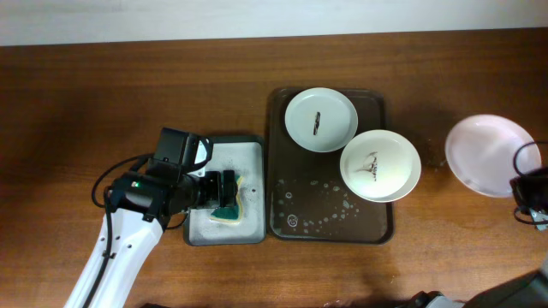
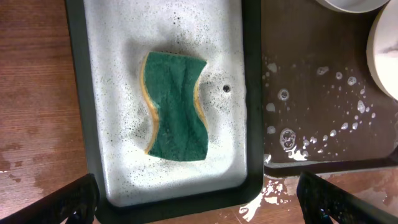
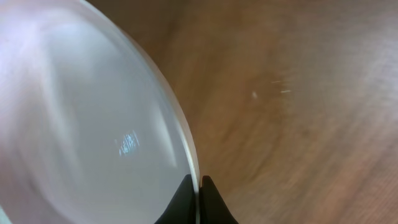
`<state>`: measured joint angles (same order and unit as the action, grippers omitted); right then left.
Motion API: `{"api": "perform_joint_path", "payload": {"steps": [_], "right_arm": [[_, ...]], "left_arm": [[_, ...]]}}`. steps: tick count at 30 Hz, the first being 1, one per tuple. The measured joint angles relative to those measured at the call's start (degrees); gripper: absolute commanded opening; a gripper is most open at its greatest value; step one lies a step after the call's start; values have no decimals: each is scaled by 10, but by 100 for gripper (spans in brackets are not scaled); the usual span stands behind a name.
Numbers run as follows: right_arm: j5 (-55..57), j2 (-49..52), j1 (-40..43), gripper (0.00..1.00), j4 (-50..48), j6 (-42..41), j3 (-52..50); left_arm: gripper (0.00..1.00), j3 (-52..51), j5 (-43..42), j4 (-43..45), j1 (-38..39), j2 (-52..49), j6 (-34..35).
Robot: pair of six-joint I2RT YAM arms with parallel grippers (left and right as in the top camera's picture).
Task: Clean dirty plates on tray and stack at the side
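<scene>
— Pink plate [image 3: 93, 124]: we see the right gripper [image 3: 200, 186] clamped on its rim, both fingers pressed together with only the thin edge between them.
— Overhead agrees?
— Yes. The right gripper [image 1: 527, 190] sits at the plate's right edge. The pink plate [image 1: 486, 154] is out over the table [image 1: 86, 85], off to the right of the dark tray [image 1: 278, 171] and not touching it. It is lifted off the wood, though the wrist view is blurred.
— Left side?
— The left gripper [image 2: 205, 199] is spread wide and holds nothing. We see its fingers [image 2: 68, 202] only at the bottom corners of the wrist view. The sponge [image 2: 176, 106] lies ahead between them, green face up with a yellow edge showing, clear of both fingers.
— What's the sponge lying on?
— It lies flat in the small grey tray [image 2: 236, 93], on a film of foam. Overhead, we have the left gripper [image 1: 224, 190] over that tray with the sponge [image 1: 229, 210] right at its fingertips. The small grey tray [image 1: 248, 150] sits just beside the dark tray's left wall.
— Dirty ones?
— There are two white plates on the dark tray. The rear plate [image 1: 300, 111] has a short dark streak at its centre. The front plate [image 1: 398, 158] has a dark smear and hangs over the tray's right rim. Their rims are touching or nearly so, and we can't tell which.
— Tray floor?
— The bubbles [image 1: 317, 214] are scattered over the bare front-left part.
</scene>
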<state>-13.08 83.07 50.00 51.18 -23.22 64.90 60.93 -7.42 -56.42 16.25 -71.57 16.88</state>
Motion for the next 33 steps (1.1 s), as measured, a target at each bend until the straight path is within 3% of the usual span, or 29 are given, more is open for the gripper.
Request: {"api": "perform_joint_path", "payload": {"steps": [4, 5, 6, 8, 12, 14, 19, 23, 24, 25, 29, 33], "right_arm": [[47, 101, 6, 5, -18, -9, 0], [49, 119, 5, 27, -19, -8, 0], [51, 131, 0, 41, -20, -11, 0], [43, 136, -20, 45, -24, -14, 0], [-26, 126, -83, 45, -33, 17, 0], [-49, 93, -179, 45, -24, 67, 2], [65, 111, -327, 43, -61, 109, 2], [103, 178, -349, 31, -96, 131, 2], [98, 195, -349, 12, -97, 139, 2], [87, 202, -349, 4, -97, 144, 2], [43, 202, -348, 4, -88, 139, 5], [28, 145, -358, 4, -17, 127, 5]], "left_arm": [[100, 0, 0, 0, 0, 0, 0], [100, 0, 0, 0, 0, 0, 0], [100, 0, 0, 0, 0, 0, 0], [100, 0, 0, 0, 0, 0, 0], [100, 0, 0, 0, 0, 0, 0], [100, 0, 0, 0, 0, 0, 0], [100, 0, 2, 0, 0, 0, 0], [100, 0, 2, 0, 0, 0, 0], [100, 0, 2, 0, 0, 0, 0], [100, 0, 2, 0, 0, 0, 0], [100, 0, 2, 0, 0, 0, 0], [100, 0, 2, 0, 0, 0, 0]]}}
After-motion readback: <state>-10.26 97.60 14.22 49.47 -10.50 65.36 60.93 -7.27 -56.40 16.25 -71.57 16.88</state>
